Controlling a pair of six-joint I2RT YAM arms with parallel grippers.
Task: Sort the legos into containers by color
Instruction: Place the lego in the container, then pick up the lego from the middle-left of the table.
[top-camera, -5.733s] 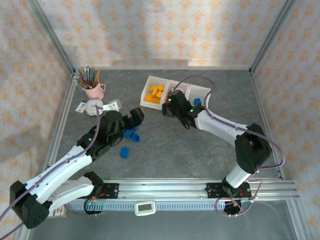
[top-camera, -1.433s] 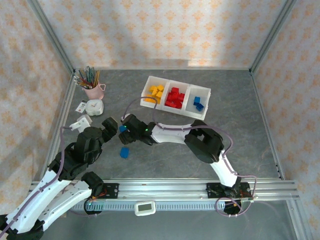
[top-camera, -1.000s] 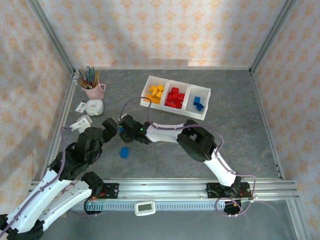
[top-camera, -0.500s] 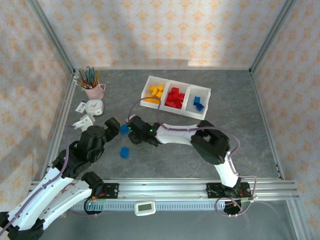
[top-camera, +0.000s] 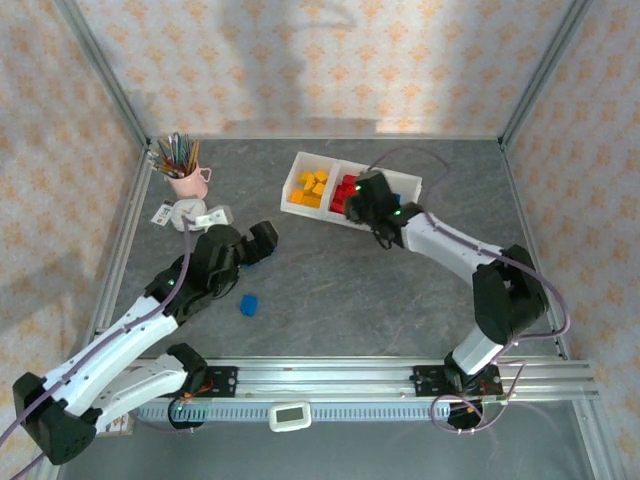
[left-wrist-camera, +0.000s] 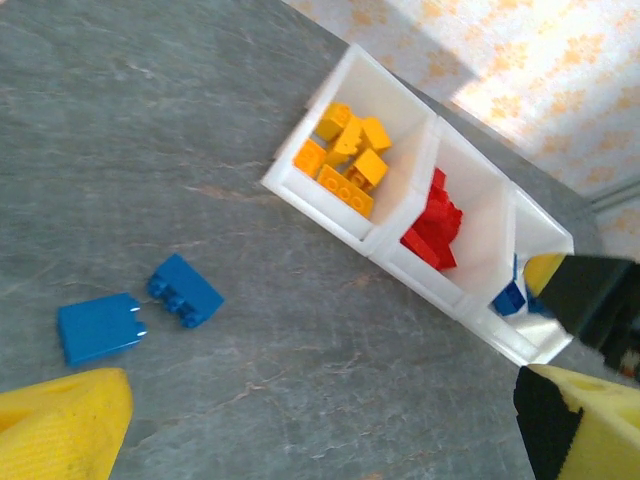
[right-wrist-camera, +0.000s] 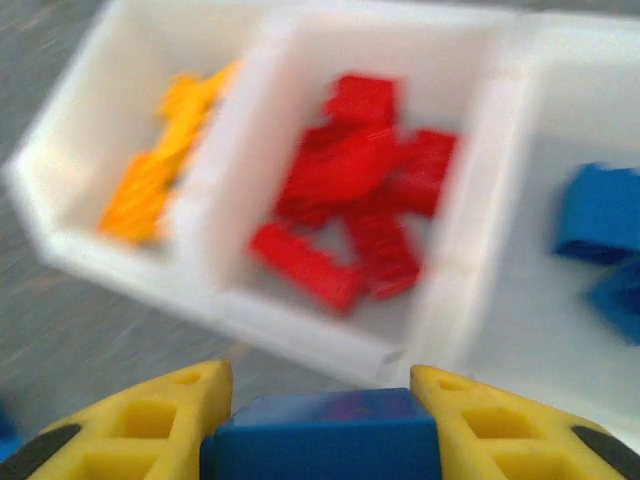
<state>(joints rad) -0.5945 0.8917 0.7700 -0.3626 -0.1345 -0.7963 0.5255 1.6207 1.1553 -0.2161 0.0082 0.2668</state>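
Grey tabletop (top-camera: 400, 300): right gripper (right-wrist-camera: 318, 405), beside left arm a second ago, now over tray (left-wrist-camera: 322, 205), clenched on blue brick (right-wrist-camera: 320, 445). I judge drop into blue bin (right-wrist-camera: 510, 300) next. Left gripper (top-camera: 260, 240) wide, empty. Two loose blue bricks (left-wrist-camera: 186, 290) remain on tabletop.

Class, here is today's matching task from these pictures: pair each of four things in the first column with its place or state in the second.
1. yellow legos
2. red legos
3. blue brick
4. left gripper

A. middle bin
B. open, holding nothing
C. between the fingers of the right gripper
D. end bin next to the red one

Pairs: 1-D, 2-A, 3-C, 4-B
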